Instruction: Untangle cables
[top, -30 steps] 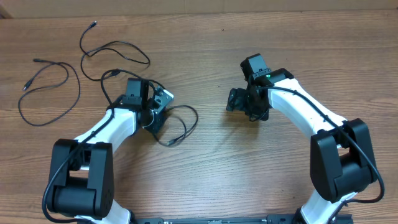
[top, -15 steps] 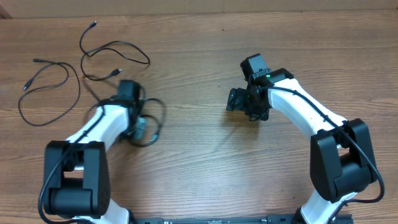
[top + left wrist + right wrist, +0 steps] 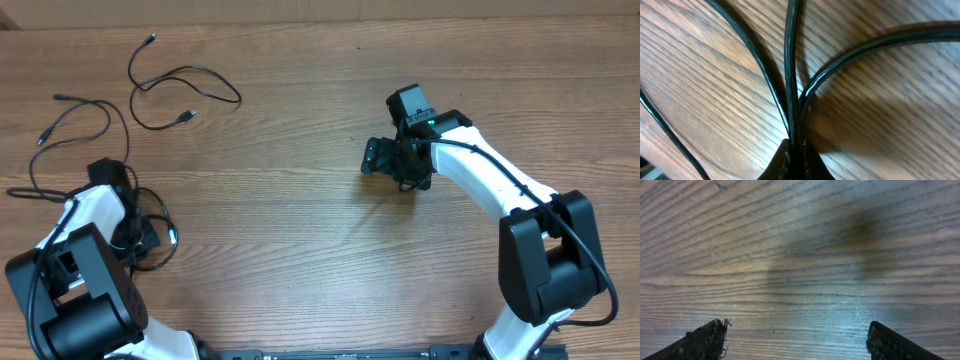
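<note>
Left gripper (image 3: 793, 156) is pinched fully shut on one cable (image 3: 790, 60). In the wrist view several black strands of it fan out from the fingertips across the wood. Overhead, that arm is folded at the near-left of the table (image 3: 320, 270), close to the left frame edge, with the held cable bunched in loops just right of it. Little room on that side.

The second cable (image 3: 186, 117) lies in an open loop at far left, near the table's far edge and apart from the bunch. The third cable (image 3: 58, 98) loops further left and runs down toward the left arm. Can't tell whether it touches the held one.

Right gripper (image 3: 796, 326) is spread wide and holds nothing, with only bare wood grain between its fingers. It sits right of centre, well apart from all the cables. The centre and near-centre of the table are open wood.

A green light shows on the right arm. Any markings on the arms are too small to read.
</note>
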